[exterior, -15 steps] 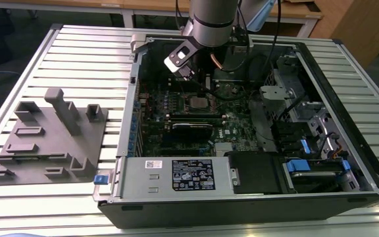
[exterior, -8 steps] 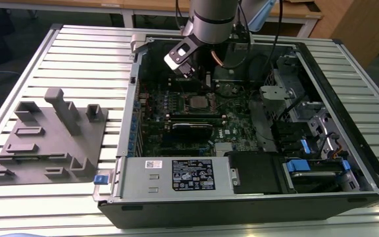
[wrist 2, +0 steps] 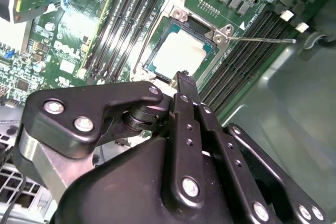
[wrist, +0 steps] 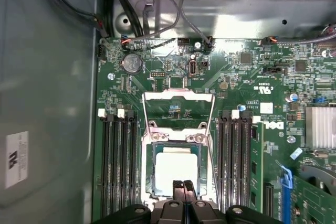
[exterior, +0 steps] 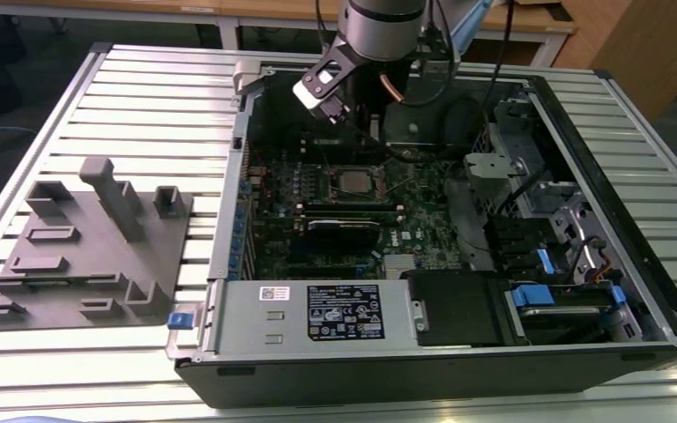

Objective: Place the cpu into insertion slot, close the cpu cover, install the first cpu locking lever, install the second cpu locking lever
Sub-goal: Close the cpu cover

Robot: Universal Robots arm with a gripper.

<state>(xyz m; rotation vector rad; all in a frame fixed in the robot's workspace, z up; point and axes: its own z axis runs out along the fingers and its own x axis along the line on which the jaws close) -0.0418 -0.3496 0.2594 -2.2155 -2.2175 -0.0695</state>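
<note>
Fingers [wrist: 179, 188] pressed together, narrow, holding nothing; tips over the near edge of the cpu [wrist: 176, 167], can't tell if touching. Cpu sits flat in insertion slot [wrist: 148, 166] just ahead of fingers. Cpu cover [wrist: 178, 94] stands open beyond cpu, far side from fingers. Computer case [exterior: 433, 379] on slatted tabletop [exterior: 138, 88]
</note>
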